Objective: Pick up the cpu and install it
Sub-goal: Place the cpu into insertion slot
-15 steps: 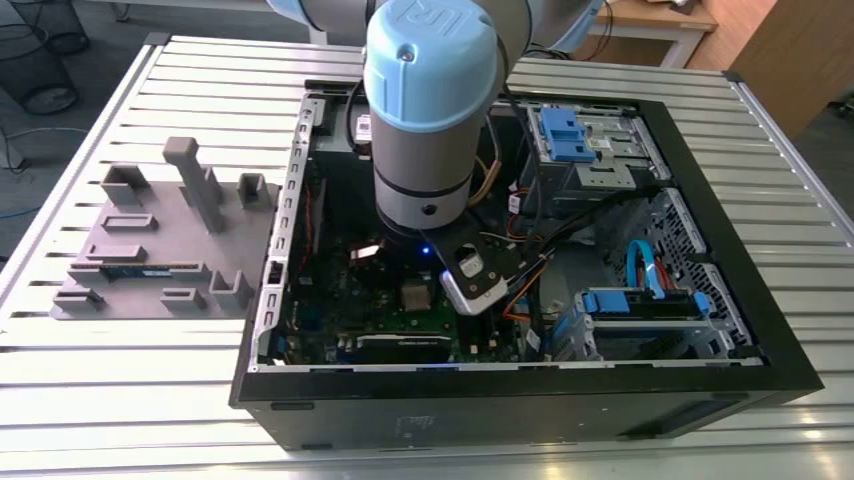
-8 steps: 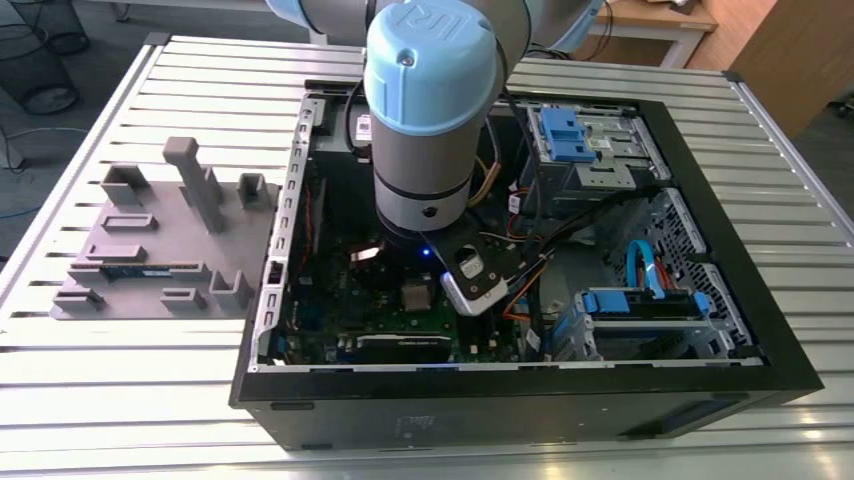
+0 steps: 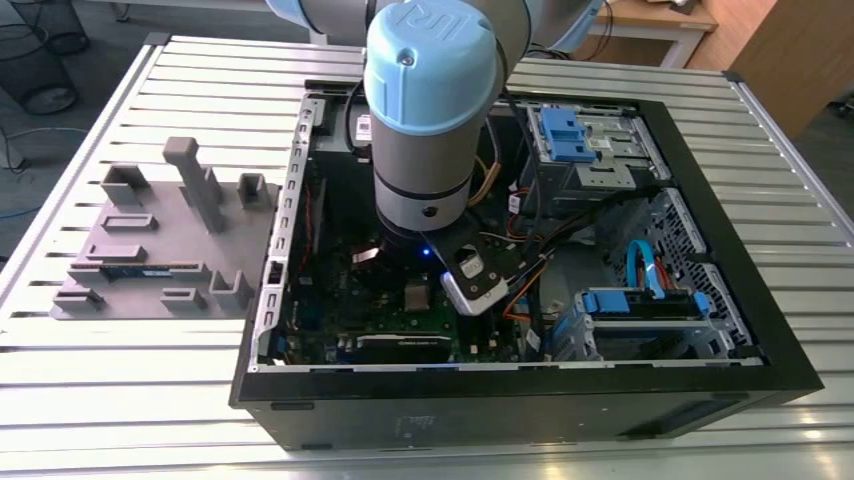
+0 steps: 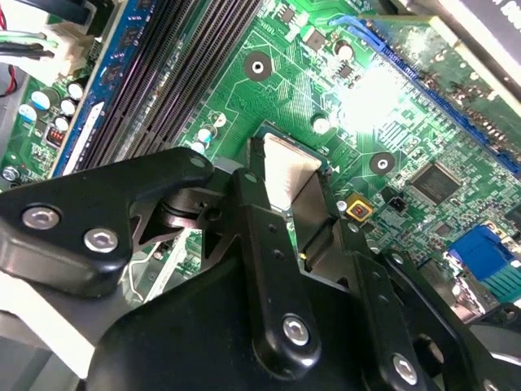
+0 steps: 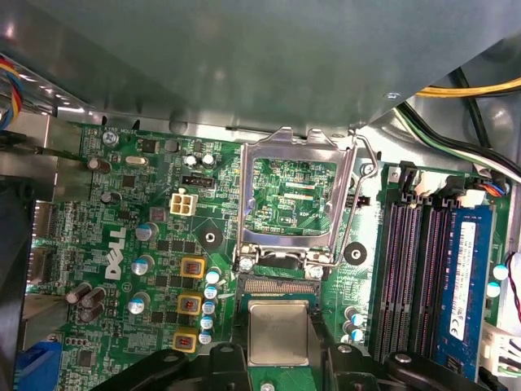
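Note:
The cpu (image 4: 285,175), a small silver square, sits between my black fingers (image 4: 256,204). My gripper (image 4: 286,171) is shut on its two edges, low over the green motherboard (image 4: 407,130). In the first wrist view the cpu (image 5: 278,330) lies right next to the metal socket frame (image 5: 293,138), with my gripper (image 5: 279,352) around it. The frame's plate stands flipped open, its wire lever (image 5: 362,204) is swung out, and the socket opening (image 5: 281,285) shows at the cpu's edge. In the exterior view my arm (image 3: 427,130) reaches down into the open computer case (image 3: 534,385).
Black memory slots (image 5: 407,269) and a blue memory stick (image 5: 464,277) run beside the socket. Cables (image 5: 480,85) and the case's grey inner wall (image 5: 244,57) lie close by. Drive bays (image 3: 587,140) fill the case's right side. A grey tray (image 3: 147,250) stands at the exterior view's left.

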